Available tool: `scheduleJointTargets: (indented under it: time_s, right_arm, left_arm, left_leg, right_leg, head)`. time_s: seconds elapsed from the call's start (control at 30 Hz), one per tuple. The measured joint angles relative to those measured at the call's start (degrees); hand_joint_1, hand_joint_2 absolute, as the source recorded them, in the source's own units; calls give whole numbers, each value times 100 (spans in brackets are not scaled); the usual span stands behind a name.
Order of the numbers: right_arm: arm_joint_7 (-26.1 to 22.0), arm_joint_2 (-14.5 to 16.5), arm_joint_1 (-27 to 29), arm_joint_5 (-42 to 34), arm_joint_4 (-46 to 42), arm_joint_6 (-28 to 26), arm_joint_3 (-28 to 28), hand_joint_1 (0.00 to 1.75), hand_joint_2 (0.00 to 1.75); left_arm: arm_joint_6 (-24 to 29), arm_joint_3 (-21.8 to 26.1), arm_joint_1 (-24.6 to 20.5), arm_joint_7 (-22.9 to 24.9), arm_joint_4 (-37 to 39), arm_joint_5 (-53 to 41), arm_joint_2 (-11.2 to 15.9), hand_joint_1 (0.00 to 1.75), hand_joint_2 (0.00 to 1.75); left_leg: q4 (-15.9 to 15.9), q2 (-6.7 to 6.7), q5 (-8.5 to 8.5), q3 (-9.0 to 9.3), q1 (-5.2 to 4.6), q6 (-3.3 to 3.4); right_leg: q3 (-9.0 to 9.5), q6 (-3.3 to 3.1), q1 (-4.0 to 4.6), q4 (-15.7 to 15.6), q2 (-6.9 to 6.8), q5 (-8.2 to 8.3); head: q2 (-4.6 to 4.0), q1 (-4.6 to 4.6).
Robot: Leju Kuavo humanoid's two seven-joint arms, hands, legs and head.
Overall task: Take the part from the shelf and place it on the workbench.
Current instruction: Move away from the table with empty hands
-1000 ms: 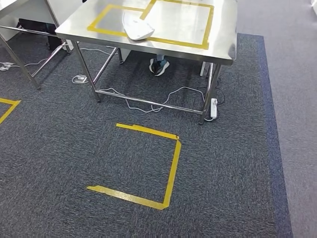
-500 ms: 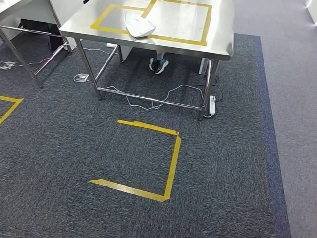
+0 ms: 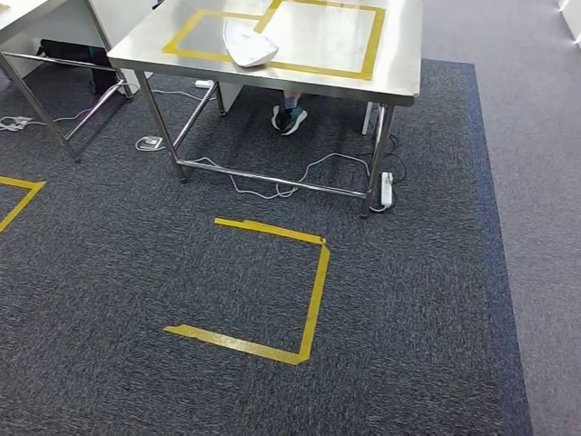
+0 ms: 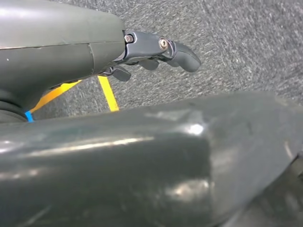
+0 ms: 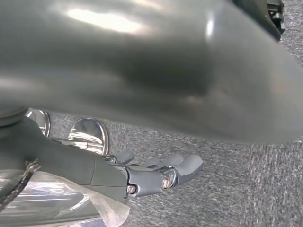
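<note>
Two hands hang low, both clear of any load. Left hand (image 4: 157, 49): fingers extended and apart over the carpet (image 3: 411, 318), nothing in it. Right hand (image 5: 157, 175): fingers loosely stretched, also released; something clear and plastic-looking sits close behind it, can't tell what.

Nearest ahead in the head view: an open yellow tape square (image 3: 274, 291) on the carpet, likely a standing mark, just short of the table.

Beyond it, the steel tabletop (image 3: 400, 54) on tube legs, cables and a power strip (image 3: 387, 189) underneath, plus a person's shoe (image 3: 290, 118) behind the frame.

On the tabletop: white part (image 3: 248, 44), flat and shell-like, lying across the tape line shared by two yellow tape frames (image 3: 373, 41), near the front edge. Long axis hard to call, roughly angled left-back to right-front. No containers in view; the frames are only markings, with the part straddling them.

Key relation: the part is ahead and slightly left of centre, well apart from both hands and much higher than they hang. Left hand looks marginally nearer, judging by that offset.

My read: the part is already on the workbench, so the placement looks done. No shelf visible here.
</note>
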Motion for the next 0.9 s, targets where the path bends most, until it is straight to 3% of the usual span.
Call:
scheduleJointTargets:
  time_s: [0.07, 0.13, 0.2, 0.27, 0.3, 0.33, 0.37, 0.43, 0.5, 0.63, 0.9]
  right_arm:
    - [-22, -4, -6, -14, 4, 0, 2, 0, 0]
    - [-45, -15, -8, -28, 6, 0, 5, 0, 0]
    - [-62, -24, -11, -44, 9, 0, 10, 0, 0]
    - [-72, -25, -19, -55, 13, 0, 13, 0, 0]
    - [-75, -25, -20, -58, 13, 0, 17, 0, 0]
    - [-80, -25, -19, -62, 14, 0, 22, 0, 0]
    - [-82, -25, -18, -66, 14, 0, 27, 0, 0]
    - [-92, -30, -27, -73, 15, 0, 35, 0, 0]
    - [-120, -37, -48, -103, 16, 0, 47, 0, 0]
    - [-161, -44, -55, -171, 21, 0, 113, 0, 0]
    - [-429, -81, -262, -647, 74, 0, 336, 0, 0]
  left_arm:
    - [0, 27, 15, 20, -26, -30, 14, 0, 0]
    - [-1, 49, 39, 28, -48, -50, 17, 0, 0]
    - [-1, 78, 48, 29, -64, -64, 16, 0, 0]
    - [-1, 106, 54, 30, -74, -68, 14, 0, 0]
    - [-1, 117, 58, 31, -79, -67, 13, 0, 0]
    - [-1, 123, 61, 31, -82, -63, 11, 0, 0]
    - [-1, 127, 63, 32, -84, -58, 10, 0, 0]
    - [-1, 139, 66, 33, -91, -48, 10, 0, 0]
    - [-1, 156, 66, 37, -98, -43, 19, 0, 0]
    - [-1, 170, 95, 49, -107, -46, 51, 0, 0]
    - [-1, 315, 170, 122, -170, -152, 82, 0, 0]
  left_leg:
    - [-56, 4, 6, -30, -12, 60]
    - [-101, 16, 59, -52, 6, 134]
    - [-132, 30, 105, -88, 28, 191]
    - [-128, 33, 135, -148, 29, 203]
    - [-126, 34, 147, -167, 30, 197]
    - [-124, 35, 157, -178, 32, 191]
    - [-123, 34, 163, -178, 36, 182]
    - [-117, 31, 173, -168, 34, 151]
    - [-84, 27, 173, -192, 12, 111]
    - [-62, 21, 191, -229, -1, 181]
    - [-84, 9, 238, -229, 50, 54]
  right_leg:
    - [-46, 61, 1, 17, -4, 28]
    - [-120, 125, -10, 111, 15, -61]
    - [-371, 194, -33, 625, 43, -404]
    - [-721, 249, -64, 1417, 48, -767]
    - [-815, 266, -79, 1656, 48, -821]
    - [-798, 276, -93, 1665, 47, -754]
    - [-659, 281, -106, 1423, 47, -583]
    - [-215, 277, -120, 589, 47, -201]
    - [43, 249, -119, 24, 49, -69]
    - [54, 212, -102, -79, 47, -81]
    - [29, 128, -47, -42, 30, -84]
  head:
    - [0, 3]
    - [0, 9]
    - [0, 43]
    - [0, 71]
    - [0, 73]
    - [0, 74]
    - [0, 74]
    - [0, 78]
    - [0, 75]
    - [0, 66]
    - [0, 68]
